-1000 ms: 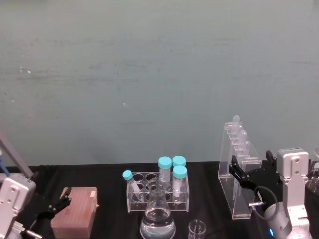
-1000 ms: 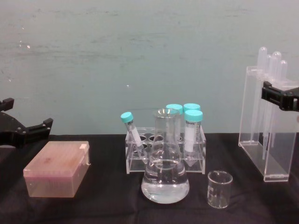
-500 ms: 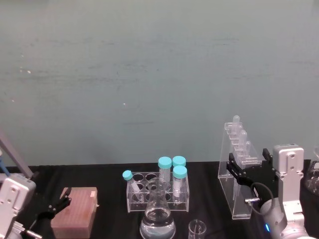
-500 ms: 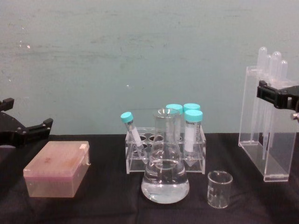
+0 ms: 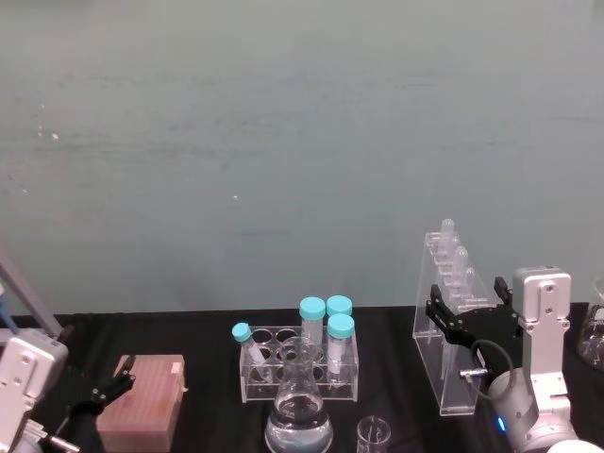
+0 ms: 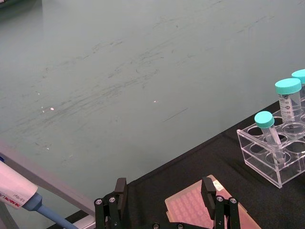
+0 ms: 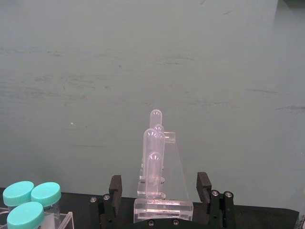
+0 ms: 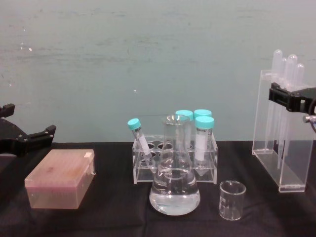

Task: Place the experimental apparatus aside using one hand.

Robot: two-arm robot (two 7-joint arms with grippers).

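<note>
The tall clear acrylic rack [image 5: 447, 332] [image 8: 281, 143] of long glass tubes stands on the black table at the right. My right gripper [image 5: 464, 310] [image 8: 290, 96] [image 7: 159, 191] is open at the level of its top. In the right wrist view the rack [image 7: 159, 162] sits between the fingers [image 7: 115, 187] with a gap on each side. The conical flask [image 8: 174, 185] [image 5: 298, 415] holds clear liquid at front centre. A small glass beaker [image 8: 232, 199] [image 5: 374, 436] stands just right of it. My left gripper [image 8: 24, 138] [image 6: 163, 193] hangs open at the far left.
A clear rack of teal-capped tubes [image 8: 175, 155] [image 6: 279, 152] stands behind the flask. A pink tip box [image 8: 61, 177] [image 5: 142, 415] lies at the left under my left gripper. More glassware [image 5: 595, 340] shows at the right edge. A pipette [image 6: 19, 193] leans at far left.
My right gripper has risen and moved in toward the tall rack, so its open fingers now flank the rack's top. The left arm and the labware have not moved.
</note>
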